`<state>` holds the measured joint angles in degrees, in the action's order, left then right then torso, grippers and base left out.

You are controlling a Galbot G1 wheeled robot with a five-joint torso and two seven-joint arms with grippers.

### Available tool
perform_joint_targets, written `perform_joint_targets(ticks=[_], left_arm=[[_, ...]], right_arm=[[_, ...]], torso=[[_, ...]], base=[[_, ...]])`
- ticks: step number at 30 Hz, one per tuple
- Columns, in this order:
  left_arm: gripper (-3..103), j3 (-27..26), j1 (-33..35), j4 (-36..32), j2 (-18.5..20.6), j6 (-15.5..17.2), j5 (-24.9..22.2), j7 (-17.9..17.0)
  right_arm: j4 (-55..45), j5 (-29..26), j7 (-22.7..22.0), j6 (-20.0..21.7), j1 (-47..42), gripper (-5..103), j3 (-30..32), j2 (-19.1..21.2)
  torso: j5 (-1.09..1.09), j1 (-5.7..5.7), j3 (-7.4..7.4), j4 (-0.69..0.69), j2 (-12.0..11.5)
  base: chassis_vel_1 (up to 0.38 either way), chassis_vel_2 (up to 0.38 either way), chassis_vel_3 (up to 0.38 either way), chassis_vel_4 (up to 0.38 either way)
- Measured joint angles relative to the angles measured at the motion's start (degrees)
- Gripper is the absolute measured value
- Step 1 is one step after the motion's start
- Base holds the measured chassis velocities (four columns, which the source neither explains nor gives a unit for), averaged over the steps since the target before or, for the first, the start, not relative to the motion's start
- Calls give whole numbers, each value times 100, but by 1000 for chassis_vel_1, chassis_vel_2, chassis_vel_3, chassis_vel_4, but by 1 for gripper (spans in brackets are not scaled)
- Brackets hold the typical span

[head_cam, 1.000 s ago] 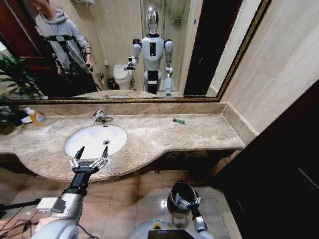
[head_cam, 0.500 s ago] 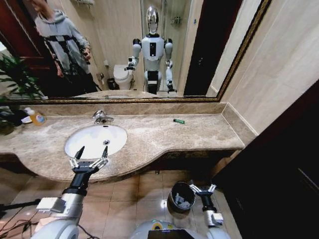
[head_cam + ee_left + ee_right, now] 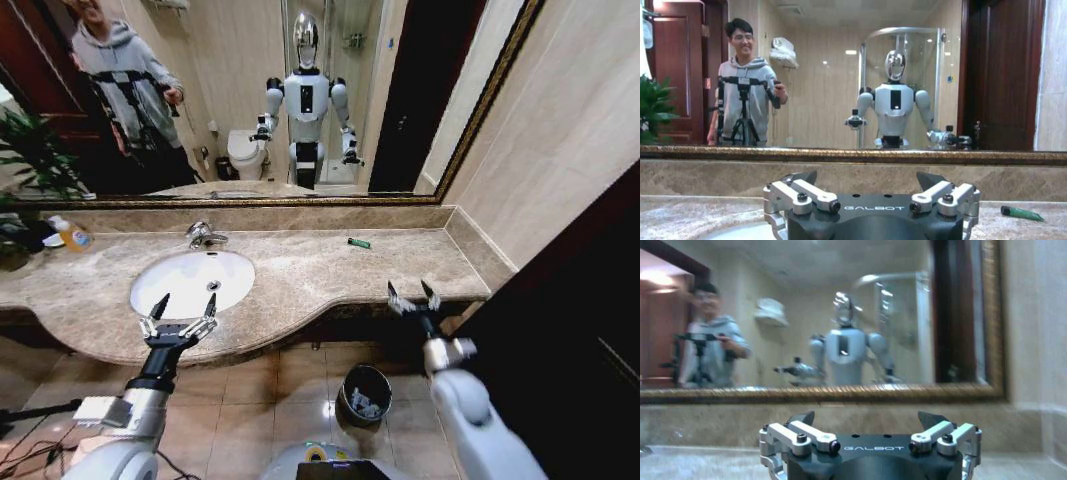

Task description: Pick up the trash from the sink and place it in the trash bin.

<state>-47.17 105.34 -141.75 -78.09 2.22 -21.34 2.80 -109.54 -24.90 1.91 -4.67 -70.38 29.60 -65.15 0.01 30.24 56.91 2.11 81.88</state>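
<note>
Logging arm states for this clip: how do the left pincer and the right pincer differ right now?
The left pincer hangs over the sink's front rim; the right pincer sits at the counter's front edge, far from the basin and above the floor near the bin. The left arm reaches up from the lower left, the right arm from the lower right. Both are open and hold nothing.

The white sink (image 3: 190, 281) looks bare. A green piece (image 3: 358, 243) lies on the table. The black bin (image 3: 364, 394) on the floor holds white bits.
</note>
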Motion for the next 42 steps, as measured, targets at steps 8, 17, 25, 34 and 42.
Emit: perform_joint_targets(ticks=[8,17,25,34,42], left_arm=[[100,0,0,0,0,0,0,-1],[100,0,0,0,0,0,0,0],[100,0,0,0,0,0,0,0],[100,0,0,0,0,0,0,0],[100,0,0,0,0,0,0,0]], right_arm=[[2567,155,2556,-403,2490,100,-376,172],[3570,484,2020,510,3617,100,-1150,57],[4355,753,1783,603,4022,100,-1464,-229],[5212,764,1764,490,4535,100,-1764,-681],[5884,783,1794,421,5018,100,-1902,-924]], torso=[[1,0,0,-1,0],[-3,0,-1,2,0],[-2,-1,-1,0,0],[-1,-1,-1,0,0],[-2,-1,-1,0,0]], base=[[0,0,0,0],[0,0,0,0],[0,0,0,0],[0,0,0,0],[0,0,0,0]])
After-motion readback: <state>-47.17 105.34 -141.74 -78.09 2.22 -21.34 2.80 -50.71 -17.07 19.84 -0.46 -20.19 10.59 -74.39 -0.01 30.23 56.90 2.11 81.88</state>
